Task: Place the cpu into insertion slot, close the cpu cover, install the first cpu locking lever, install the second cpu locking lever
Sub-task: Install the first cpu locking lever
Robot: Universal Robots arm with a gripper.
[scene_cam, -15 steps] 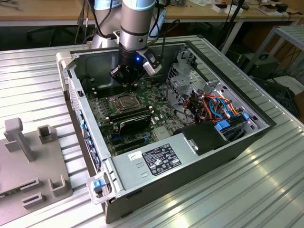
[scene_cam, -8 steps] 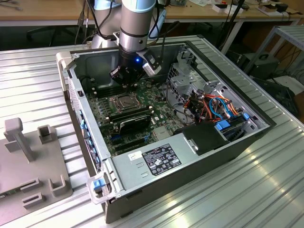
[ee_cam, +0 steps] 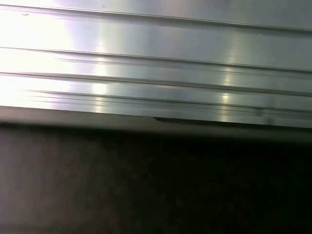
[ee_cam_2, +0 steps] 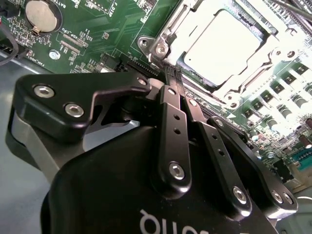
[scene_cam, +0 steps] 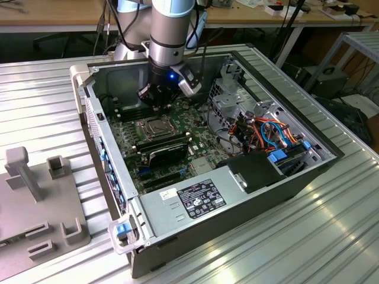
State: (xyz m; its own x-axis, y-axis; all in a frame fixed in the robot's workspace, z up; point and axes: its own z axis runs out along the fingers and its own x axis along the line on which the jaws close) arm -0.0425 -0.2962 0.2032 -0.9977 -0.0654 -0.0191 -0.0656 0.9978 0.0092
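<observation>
Coin cell on green board, off to one side of fingers. Fingers pinched fully together, nothing visibly clamped. Tips just short of socket corner screw. Just beyond tips: cpu seated flat in insertion slot, cpu cover down flat around it. In exterior view, fingers inside open PC case, just above slot. Case on ribbed worktop.
</observation>
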